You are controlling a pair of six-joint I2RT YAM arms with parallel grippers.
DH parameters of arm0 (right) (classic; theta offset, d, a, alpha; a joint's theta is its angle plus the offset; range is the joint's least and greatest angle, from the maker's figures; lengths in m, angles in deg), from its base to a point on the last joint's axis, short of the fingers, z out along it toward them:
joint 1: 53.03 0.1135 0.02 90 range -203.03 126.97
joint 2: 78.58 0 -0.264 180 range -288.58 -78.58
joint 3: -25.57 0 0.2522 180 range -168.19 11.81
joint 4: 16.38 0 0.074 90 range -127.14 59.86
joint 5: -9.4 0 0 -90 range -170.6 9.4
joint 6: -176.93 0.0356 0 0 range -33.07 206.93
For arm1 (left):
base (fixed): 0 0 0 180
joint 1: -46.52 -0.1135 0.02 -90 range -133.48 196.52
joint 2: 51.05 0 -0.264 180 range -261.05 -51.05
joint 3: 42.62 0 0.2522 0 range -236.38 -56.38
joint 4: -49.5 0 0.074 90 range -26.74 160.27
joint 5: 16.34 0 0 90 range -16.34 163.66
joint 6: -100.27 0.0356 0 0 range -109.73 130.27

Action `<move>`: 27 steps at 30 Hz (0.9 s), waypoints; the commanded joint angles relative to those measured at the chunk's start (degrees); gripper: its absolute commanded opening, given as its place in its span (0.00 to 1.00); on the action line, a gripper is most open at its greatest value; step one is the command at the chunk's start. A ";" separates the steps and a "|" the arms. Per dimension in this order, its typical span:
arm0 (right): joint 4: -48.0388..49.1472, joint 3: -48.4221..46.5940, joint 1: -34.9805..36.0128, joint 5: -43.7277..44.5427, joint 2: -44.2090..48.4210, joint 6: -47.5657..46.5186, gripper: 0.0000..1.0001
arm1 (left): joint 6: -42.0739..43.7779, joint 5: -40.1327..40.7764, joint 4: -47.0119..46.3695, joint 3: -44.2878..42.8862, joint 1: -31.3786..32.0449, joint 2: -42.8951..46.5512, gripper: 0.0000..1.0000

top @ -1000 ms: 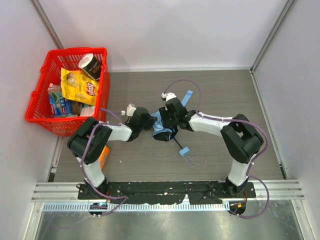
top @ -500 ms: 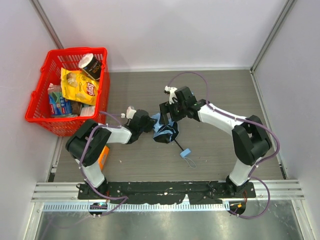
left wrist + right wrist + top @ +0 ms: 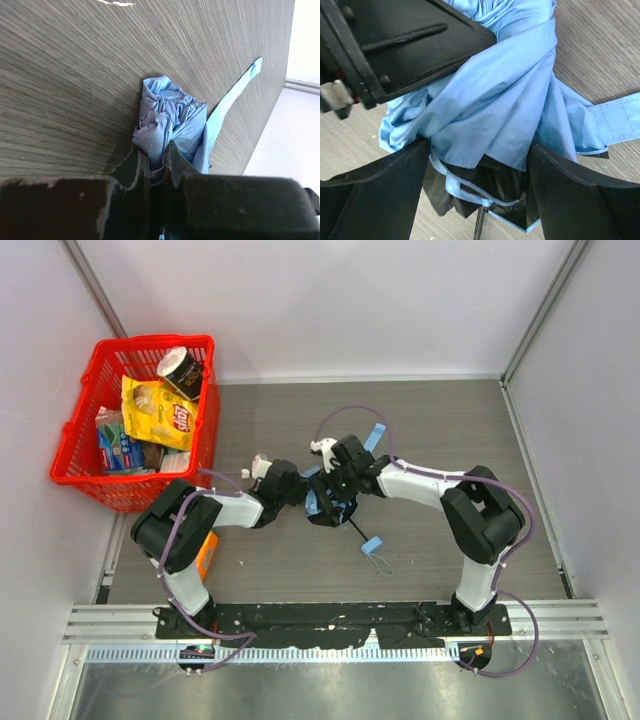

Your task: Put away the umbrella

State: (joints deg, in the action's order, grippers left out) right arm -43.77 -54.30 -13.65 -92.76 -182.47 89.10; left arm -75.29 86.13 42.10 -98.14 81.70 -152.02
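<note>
Sky-blue fabric folding umbrella [image 3: 172, 117]: left end effector [image 3: 154, 152] pinches its nine-o'clock side; right end effector [image 3: 477, 150] straddles it, wide.

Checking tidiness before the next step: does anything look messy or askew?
Yes. The light-blue fabric folding umbrella lies crumpled on the wood-grain table, cloth bunched unevenly, its blue strap trailing loose, not wrapped round it.
</note>
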 commanded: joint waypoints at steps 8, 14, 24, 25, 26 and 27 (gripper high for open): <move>5.19 0.45 6.77 23.57 -7.63 -2.18 0.82 | -1.63 -0.34 17.48 3.26 0.68 -1.60 0.00; 6.77 0.89 6.77 24.73 -10.27 1.69 0.62 | -2.07 0.01 17.39 3.96 1.12 -0.99 0.00; 9.15 3.26 5.72 17.45 -11.68 0.02 0.01 | -3.21 -0.17 15.46 5.98 1.91 -0.46 0.00; 9.75 3.53 5.45 15.70 -11.59 0.20 0.01 | -3.21 0.18 15.46 6.25 1.91 0.06 0.00; 10.37 4.57 4.49 14.11 -11.33 0.98 0.01 | -3.12 0.53 15.19 6.42 1.91 0.42 0.00; 11.94 5.37 3.70 10.18 -10.89 1.25 0.01 | -2.51 0.80 14.58 6.60 1.82 1.03 0.00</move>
State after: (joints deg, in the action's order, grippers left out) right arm -36.38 -53.12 -7.31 -74.56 -187.37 88.36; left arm -80.87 88.04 41.99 -96.22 81.53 -150.92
